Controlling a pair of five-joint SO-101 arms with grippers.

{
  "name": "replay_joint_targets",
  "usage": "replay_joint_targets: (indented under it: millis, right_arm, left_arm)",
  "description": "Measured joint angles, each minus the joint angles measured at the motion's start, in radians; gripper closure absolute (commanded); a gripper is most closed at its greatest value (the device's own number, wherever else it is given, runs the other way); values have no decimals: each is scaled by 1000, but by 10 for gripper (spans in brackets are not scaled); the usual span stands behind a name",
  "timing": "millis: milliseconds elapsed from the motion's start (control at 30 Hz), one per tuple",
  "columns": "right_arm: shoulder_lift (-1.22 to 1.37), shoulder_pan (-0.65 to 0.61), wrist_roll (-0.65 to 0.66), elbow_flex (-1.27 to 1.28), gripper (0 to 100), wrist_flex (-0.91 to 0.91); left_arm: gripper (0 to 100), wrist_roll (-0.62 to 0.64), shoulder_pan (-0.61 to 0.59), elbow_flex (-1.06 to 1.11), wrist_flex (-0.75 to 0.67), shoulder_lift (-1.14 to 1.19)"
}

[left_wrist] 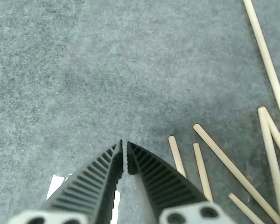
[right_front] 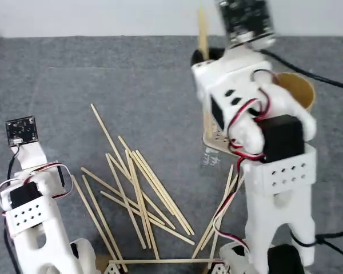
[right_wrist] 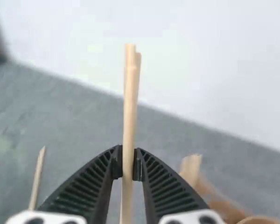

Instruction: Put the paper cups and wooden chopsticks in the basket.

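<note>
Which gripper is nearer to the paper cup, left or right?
Right. The right gripper, shut on two chopsticks, is close beside the paper cup; the left gripper is far across the mat, by loose chopsticks.

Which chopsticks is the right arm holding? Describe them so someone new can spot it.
On the grey mat, find the arm beside the paper cup. The right gripper on that arm is shut on the two held chopsticks. They stand upright, off the mat, while the loose chopsticks lie flat in a scatter.
</note>
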Motion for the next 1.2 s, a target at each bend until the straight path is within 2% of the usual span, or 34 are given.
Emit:
replay_joint_targets:
  millis: [333,533,800,933,1000,1100,1200]
  right_arm:
    - [-9,164,17,48,991,-238]
    - [-81,230,17,284,991,-499]
    - [-189,229,17,709,991,-750]
    - [-199,229,17,761,977,-763]
    - [-199,226,17,761,928,-743]
    - [-199,227,17,746,883,-658]
    - [-199,230,17,666,897,-546]
  left_arm:
    - [985,0,0,0,0,0]
    - [985,0,0,0,0,0]
    - [985,0,0,0,0,0]
    - [985,0,0,0,0,0]
    - [985,0,0,0,0,0]
    - [985,0,0,0,0,0]
    - [985,0,0,0,0,0]
